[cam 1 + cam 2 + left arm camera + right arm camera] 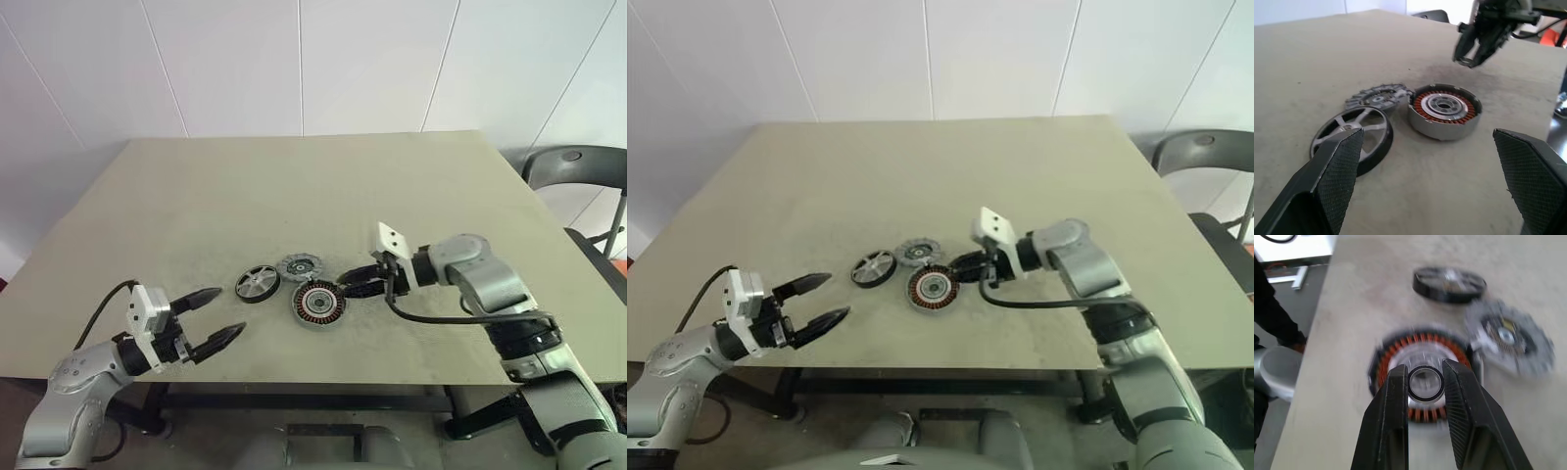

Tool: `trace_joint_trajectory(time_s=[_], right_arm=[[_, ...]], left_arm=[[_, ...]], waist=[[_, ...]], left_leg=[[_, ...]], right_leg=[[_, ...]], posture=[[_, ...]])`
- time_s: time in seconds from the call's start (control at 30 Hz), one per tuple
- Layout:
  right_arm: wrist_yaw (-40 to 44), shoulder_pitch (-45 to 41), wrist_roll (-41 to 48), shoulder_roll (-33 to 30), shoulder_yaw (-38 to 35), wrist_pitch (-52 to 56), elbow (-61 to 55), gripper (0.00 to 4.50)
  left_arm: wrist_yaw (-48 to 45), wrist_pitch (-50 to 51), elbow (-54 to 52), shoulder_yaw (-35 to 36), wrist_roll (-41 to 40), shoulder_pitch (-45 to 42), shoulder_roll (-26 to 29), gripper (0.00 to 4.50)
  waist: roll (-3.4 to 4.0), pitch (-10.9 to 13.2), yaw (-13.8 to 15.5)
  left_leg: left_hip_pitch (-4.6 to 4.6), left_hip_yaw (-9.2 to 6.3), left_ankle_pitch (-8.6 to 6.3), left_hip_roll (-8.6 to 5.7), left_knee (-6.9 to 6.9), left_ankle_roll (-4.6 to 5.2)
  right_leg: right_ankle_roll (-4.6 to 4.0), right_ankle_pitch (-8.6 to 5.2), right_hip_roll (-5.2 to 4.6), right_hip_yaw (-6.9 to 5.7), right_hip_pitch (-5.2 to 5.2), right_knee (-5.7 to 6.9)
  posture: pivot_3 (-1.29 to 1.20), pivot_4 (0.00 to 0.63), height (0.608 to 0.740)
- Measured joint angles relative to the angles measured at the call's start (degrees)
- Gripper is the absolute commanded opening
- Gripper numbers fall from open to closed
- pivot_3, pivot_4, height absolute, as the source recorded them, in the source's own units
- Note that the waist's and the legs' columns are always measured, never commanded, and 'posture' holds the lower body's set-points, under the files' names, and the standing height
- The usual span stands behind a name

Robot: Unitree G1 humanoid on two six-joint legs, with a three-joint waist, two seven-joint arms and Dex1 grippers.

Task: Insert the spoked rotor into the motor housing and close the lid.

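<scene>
The motor housing [318, 302], with copper windings around a silver hub, lies on the table with its open side up. The spoked rotor [257, 283], black-rimmed, lies flat to its left. The grey slotted lid [300, 265] rests just behind them and touches the housing. My right gripper [345, 285] hovers just above the housing's right edge, shut on a small dark ring [1425, 383] held between its fingertips. My left gripper [227, 311] stands open near the table's front edge, left of the rotor, with nothing between its fingers [1337, 166].
The parts lie on a beige table [294, 186], which has free room behind them and to both sides. A dark chair [578, 171] stands off the table's right side. White wall panels rise behind the table.
</scene>
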Motion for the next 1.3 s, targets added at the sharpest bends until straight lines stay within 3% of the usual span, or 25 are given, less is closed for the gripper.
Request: trace_joint_trajectory(time_s=[0.37, 1.3], right_arm=[[-0.93, -3.2, -2.57, 4.61, 4.49, -1.57, 8.72, 0.66], [-2.72, -2.87, -4.41, 8.49, 4.65, -2.74, 15.03, 0.66]], left_arm=[[-1.6, 0.26, -0.98, -2.27, 0.07, -2.6, 0.89, 4.5], [-3.55, -2.58, 1.75, -2.79, 2.4, -2.75, 0.4, 4.5]], waist=[[0.03, 0.01, -0.08], [0.06, 0.02, -0.12]], left_leg=[[0.02, -0.01, 0.01, 0.01, -0.11, 0.01], [0.04, -0.01, 0.01, 0.06, -0.12, 0.01]], right_leg=[[-0.21, 0.14, 0.05, 0.0, -0.06, 0.01], [-0.22, 0.16, 0.11, 0.01, -0.07, 0.06]], posture=[[0.0, 0.0, 0.74], [0.0, 0.0, 0.74]])
